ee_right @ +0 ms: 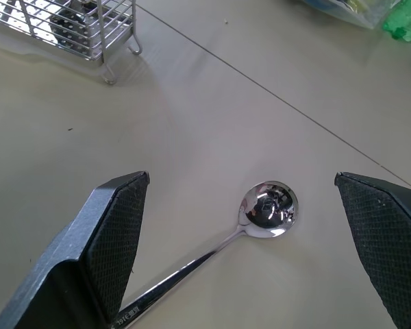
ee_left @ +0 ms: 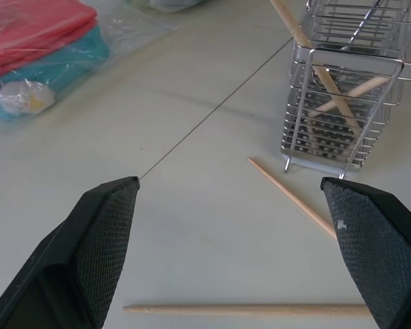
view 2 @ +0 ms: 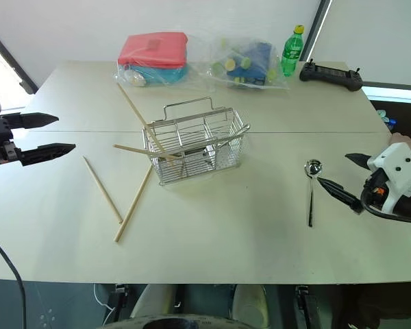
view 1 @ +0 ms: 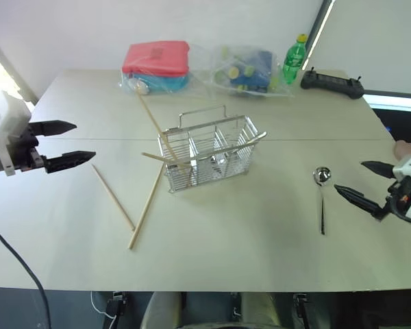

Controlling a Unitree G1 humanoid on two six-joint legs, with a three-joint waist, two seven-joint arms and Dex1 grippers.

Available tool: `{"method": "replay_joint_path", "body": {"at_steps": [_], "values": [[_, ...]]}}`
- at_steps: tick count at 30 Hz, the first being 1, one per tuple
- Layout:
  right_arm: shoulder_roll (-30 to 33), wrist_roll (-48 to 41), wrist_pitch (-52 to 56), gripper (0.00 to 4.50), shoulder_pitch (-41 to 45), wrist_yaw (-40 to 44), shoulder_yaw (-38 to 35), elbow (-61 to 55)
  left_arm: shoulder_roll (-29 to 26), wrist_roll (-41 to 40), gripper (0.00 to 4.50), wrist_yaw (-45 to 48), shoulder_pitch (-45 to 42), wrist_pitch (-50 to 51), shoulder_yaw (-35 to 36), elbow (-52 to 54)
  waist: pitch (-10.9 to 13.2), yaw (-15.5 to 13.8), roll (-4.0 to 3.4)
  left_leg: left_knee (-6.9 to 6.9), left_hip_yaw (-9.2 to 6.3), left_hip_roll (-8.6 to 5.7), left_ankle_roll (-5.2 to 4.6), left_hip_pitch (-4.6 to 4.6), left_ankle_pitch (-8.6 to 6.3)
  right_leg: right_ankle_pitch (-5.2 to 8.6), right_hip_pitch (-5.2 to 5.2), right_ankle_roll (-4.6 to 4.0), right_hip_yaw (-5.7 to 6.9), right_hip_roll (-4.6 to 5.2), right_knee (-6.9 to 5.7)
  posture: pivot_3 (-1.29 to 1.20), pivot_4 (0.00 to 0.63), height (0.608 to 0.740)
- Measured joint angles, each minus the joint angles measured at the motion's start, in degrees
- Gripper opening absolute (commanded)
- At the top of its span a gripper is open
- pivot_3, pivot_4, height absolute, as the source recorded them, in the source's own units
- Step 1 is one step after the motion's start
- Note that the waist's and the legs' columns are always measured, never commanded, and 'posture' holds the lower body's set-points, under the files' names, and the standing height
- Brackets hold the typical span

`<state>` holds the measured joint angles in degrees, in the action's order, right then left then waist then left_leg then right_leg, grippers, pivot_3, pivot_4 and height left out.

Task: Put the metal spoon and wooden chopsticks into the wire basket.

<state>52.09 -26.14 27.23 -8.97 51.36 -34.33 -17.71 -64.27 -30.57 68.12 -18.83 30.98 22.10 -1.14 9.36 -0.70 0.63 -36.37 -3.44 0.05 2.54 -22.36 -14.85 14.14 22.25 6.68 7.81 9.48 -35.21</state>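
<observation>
Left eye view: both end effectors, left (view 1: 74,142) and right (view 1: 362,180), fingers apart, empty. Metal spoon (view 1: 322,195) on counter (view 1: 260,240); some wooden chopsticks (view 1: 147,203) beside wire basket (view 1: 209,152).

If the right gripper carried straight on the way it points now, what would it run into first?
Most likely the metal spoon: the open right gripper points down at the table with the spoon's bowl between its fingers. Beyond it stands the wire basket, though depth is hard to judge.
</observation>
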Motion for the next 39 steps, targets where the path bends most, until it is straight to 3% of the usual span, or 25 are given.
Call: {"method": "replay_joint_path", "body": {"at_steps": [4, 9, 15, 19, 24, 32, 39], "values": [[-0.1, 0.0, 1.3, 4.46, 1.7, -2.0, 0.2, -0.1, 1.4, -2.1, 4.5, -1.4, -2.9, 2.7, -0.8, 1.8, 0.0, -0.1, 0.04, -0.11, -0.02, 0.0, 0.0, -0.02, 0.0, 0.0, -0.03, 0.01, 0.0, 0.0, -0.03, 0.0, 0.15, 0.678], [-0.6, -0.5, 9.3, 4.46, 8.0, -9.9, 1.3, -0.3, 4.1, -11.5, 4.5, -3.0, -7.9, 10.6, -1.8, 13.3, 0.0, 0.0, 0.06, -0.27, -0.02, 0.0, 0.0, -0.04, 0.0, -0.03, -0.11, -0.01, -0.01, 0.0, -0.04, 0.0, 0.15, 0.678], [-9.5, -4.1, 27.0, 4.46, 14.0, -25.0, 3.1, -6.4, 8.6, -20.8, 4.5, -4.2, -13.6, 17.3, -8.4, 21.6, 0.0, 0.0, 0.07, -0.32, -0.09, 0.0, -0.01, -0.03, 0.01, -0.15, -0.1, -0.22, -0.01, -0.05, -0.19, 0.0, 0.15, 0.678], [-17.5, -3.9, 36.1, 4.46, 16.8, -34.5, 7.7, -7.3, 11.2, -19.7, 4.5, -4.0, -16.0, 16.8, -14.0, 21.2, 0.0, 0.1, 0.04, -0.46, -0.05, 0.0, -0.01, -0.04, 0.01, -0.09, -0.1, -0.12, -0.07, -0.06, -0.23, 0.0, 0.15, 0.678], [-21.5, -1.4, 41.3, 4.46, 21.0, -41.7, 10.2, -2.4, 13.6, -18.4, 4.5, -4.0, -16.6, 16.3, -17.3, 20.1, 0.0, 0.1, 0.03, -0.56, -0.05, -0.01, -0.02, -0.15, 0.0, -0.18, -0.02, -0.27, -0.1, -0.07, -0.25, 0.0, 0.15, 0.678], [-19.2, 1.2, 44.6, 4.46, 29.1, -43.8, 8.1, 10.2, 13.9, -18.5, 4.5, -4.6, -17.5, 16.4, -17.4, 20.2, 0.0, 0.2, 0.01, -0.51, -0.05, -0.02, -0.05, -0.15, -0.01, -0.17, 0.01, -0.25, -0.1, -0.08, -0.25, 0.0, 0.15, 0.678], [-14.8, 1.1, 51.5, 4.46, 36.8, -40.5, 9.7, 17.8, 13.7, -19.0, 4.5, -4.8, -17.5, 17.5, -17.3, 20.7, 0.0, 0.7, 0.02, -0.5, -0.07, -0.02, -0.06, -0.14, -0.01, -0.14, 0.01, -0.2, -0.1, -0.1, -0.25, 0.0, 0.15, 0.678]]}}
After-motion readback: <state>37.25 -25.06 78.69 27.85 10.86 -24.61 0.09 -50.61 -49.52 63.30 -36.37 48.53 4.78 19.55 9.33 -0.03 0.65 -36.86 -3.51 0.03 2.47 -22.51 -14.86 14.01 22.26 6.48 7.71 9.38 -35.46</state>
